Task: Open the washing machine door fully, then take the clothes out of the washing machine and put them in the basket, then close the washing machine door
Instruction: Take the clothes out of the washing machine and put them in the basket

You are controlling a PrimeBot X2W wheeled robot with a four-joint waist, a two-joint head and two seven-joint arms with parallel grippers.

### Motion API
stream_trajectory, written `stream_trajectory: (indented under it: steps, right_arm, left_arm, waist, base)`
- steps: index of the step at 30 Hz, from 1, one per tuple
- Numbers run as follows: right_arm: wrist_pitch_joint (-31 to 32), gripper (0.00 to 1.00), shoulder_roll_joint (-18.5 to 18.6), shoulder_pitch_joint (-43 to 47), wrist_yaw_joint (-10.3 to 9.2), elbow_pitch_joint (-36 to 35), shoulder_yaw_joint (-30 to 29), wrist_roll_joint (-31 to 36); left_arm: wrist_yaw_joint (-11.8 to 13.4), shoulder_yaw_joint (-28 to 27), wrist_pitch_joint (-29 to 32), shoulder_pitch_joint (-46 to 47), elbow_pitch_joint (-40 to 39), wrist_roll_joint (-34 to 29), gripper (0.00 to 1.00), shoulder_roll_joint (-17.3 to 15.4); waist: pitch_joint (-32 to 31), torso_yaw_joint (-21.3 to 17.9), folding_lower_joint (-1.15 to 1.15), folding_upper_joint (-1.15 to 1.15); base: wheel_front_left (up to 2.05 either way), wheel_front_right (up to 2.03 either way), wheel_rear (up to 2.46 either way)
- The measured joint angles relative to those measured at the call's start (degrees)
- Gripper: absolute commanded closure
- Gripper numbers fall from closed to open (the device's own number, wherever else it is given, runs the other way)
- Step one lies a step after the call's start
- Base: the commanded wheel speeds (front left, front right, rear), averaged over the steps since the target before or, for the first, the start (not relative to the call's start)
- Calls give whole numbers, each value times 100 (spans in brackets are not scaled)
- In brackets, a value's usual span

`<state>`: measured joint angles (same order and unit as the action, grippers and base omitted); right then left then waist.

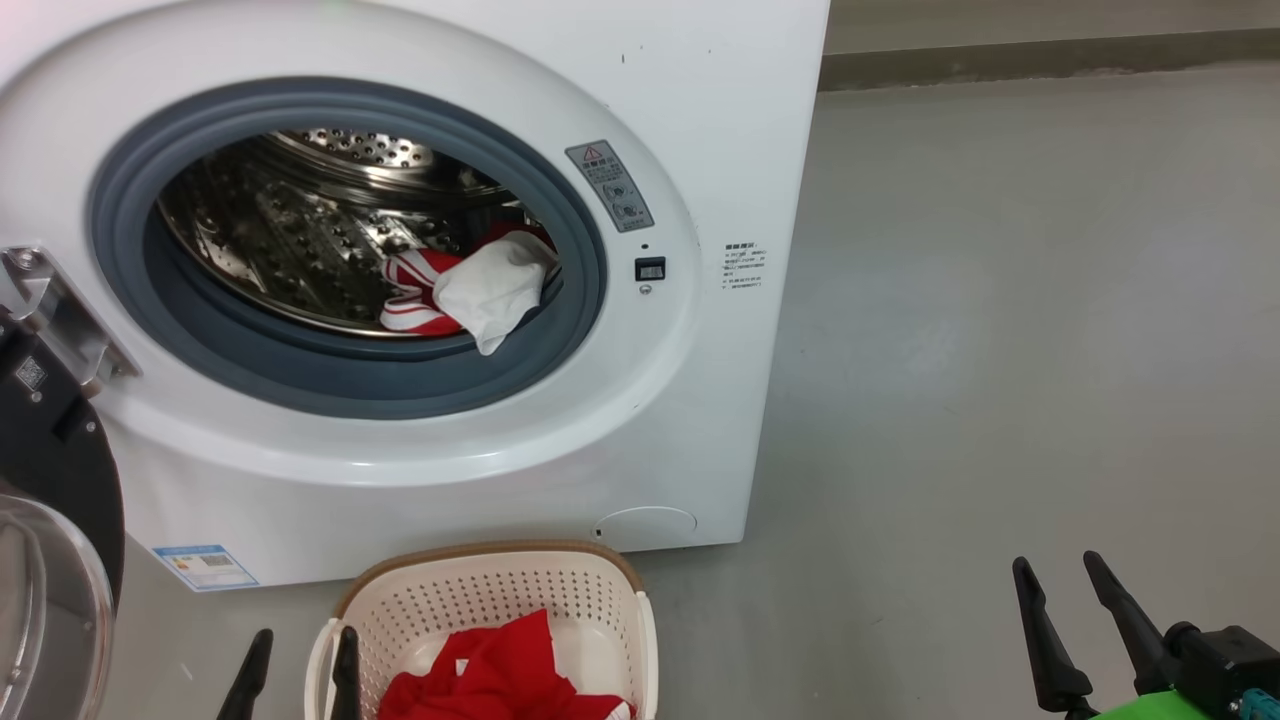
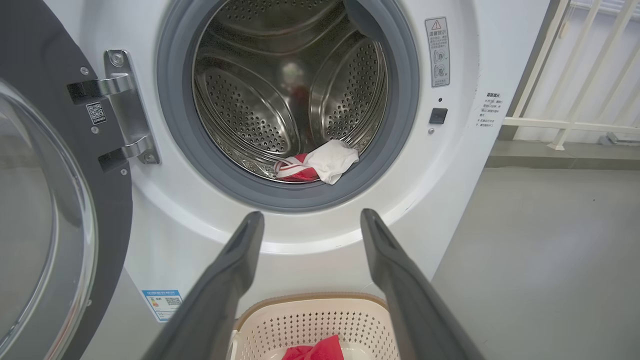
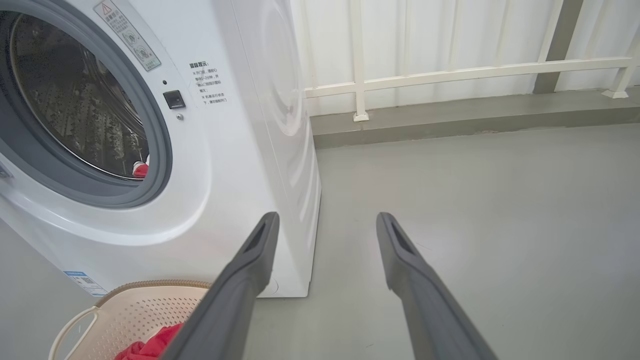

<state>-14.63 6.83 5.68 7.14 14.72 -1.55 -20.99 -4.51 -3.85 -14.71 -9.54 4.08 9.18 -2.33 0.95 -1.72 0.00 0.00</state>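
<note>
Down by the basket (image 1: 490, 552), the left gripper (image 2: 311, 217) hangs spread wide, holding nothing; the right gripper (image 1: 1056, 565) sits off over the floor (image 1: 1000, 300), equally wide and empty. One red garment (image 1: 500, 670) lies in the basket already. Ahead, the washing machine door (image 1: 50, 480) stands swung fully open, but a red striped piece (image 1: 412, 295) and a white cloth (image 1: 495, 285) wait at the lip of the drum (image 1: 300, 220). So: door done, unloading partway, closing to come.

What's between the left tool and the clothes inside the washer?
The washer's white front and grey door seal, as the left wrist view shows. Otherwise the way from the open left tool to the clothes is bare.
</note>
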Motion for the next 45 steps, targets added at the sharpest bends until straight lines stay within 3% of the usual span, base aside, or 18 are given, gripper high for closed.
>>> stream_trajectory:
  steps: [9, 23, 30, 45]
  right_arm:
    - [0, 0, -26, -25, 0, -7, 36, 8]
    - [0, 0, -136, -491, 0, -54, 69, 8]
    - [0, 0, -182, -797, 0, -71, 188, 7]
    - [0, 0, -357, -1377, 0, -97, 282, -37]
  left_arm:
    - [21, 83, 0, 102, 186, 215, 0, -4]
    - [-105, 220, 0, 1288, 638, 153, 0, -1]
    - [-215, 300, -1, 2770, 1510, 25, 0, -114]
    - [-267, 929, -1, 5373, 3950, 226, 0, -956]
  waist:
    - [180, -55, 0, 0]
    - [749, -157, 0, 0]
    - [1127, -262, 0, 0]
    - [2011, -839, 0, 0]
  base:
    - [0, 0, 0]
    - [0, 0, 0]
    - [0, 0, 0]
    - [0, 0, 0]
